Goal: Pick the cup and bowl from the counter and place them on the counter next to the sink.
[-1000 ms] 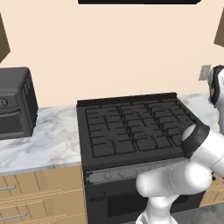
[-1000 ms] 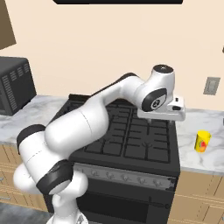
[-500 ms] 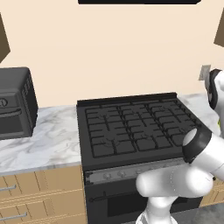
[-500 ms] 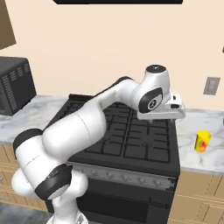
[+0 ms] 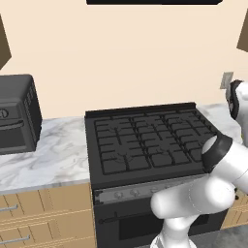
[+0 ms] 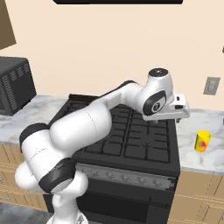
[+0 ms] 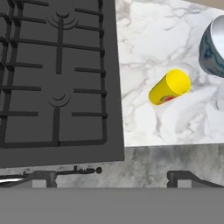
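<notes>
- Cup (image 7: 169, 87): yellow, upright on your worktop (image 7: 148, 48), right of the stove (image 7: 57, 78).
- Bowl (image 7: 213, 46): just beyond the cup.
- Fingers (image 7: 109, 175): spread, empty, above; cup lies ahead-right.

Lighting even and bright, diffuse, with no single source evident. White arm (image 6: 87, 127) shows soft shading underneath. Cup (image 7: 169, 87) casts no visible shadow on the marble counter (image 7: 153, 48). No glare. Rendering sharp, without blur or edge distortion.
</notes>
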Robot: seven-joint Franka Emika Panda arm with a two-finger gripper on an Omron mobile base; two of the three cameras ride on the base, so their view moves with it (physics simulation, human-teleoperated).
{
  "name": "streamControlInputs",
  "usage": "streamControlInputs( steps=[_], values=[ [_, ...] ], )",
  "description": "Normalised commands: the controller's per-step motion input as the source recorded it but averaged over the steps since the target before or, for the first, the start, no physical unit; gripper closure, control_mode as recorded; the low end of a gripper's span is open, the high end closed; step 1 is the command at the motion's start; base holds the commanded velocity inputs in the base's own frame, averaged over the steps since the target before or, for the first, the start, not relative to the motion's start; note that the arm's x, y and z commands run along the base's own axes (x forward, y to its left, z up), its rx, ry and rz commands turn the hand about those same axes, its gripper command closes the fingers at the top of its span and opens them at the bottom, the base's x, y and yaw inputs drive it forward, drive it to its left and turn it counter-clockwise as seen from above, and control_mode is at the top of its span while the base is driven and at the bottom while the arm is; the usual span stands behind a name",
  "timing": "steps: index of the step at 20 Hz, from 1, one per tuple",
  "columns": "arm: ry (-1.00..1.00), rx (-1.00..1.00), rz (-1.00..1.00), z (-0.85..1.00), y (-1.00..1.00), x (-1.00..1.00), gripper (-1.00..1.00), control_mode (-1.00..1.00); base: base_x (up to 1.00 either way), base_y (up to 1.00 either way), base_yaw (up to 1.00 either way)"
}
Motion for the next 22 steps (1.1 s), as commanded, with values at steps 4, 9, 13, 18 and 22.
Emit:
streamControlInputs(
  steps=[4, 9, 13, 18, 22],
  values=[
    [0.01, 0.0, 0.0, 0.0, -0.25, 0.19, -1.0, -1.0, 0.0, 0.0, 0.0],
    [0.0, 0.0, 0.0, 0.0, -0.24, 0.01, -1.0, -1.0, 0.0, 0.0, 0.0],
    [0.0, 0.0, 0.0, 0.0, -0.17, -0.04, -1.0, -1.0, 0.0, 0.0, 0.0],
    [0.0, 0.0, 0.0, -0.01, -0.1, 0.0, -1.0, -1.0, 0.0, 0.0, 0.0],
    [0.0, 0.0, 0.0, -0.09, -0.06, 0.0, -1.0, -1.0, 0.0, 0.0, 0.0]
  ],
)
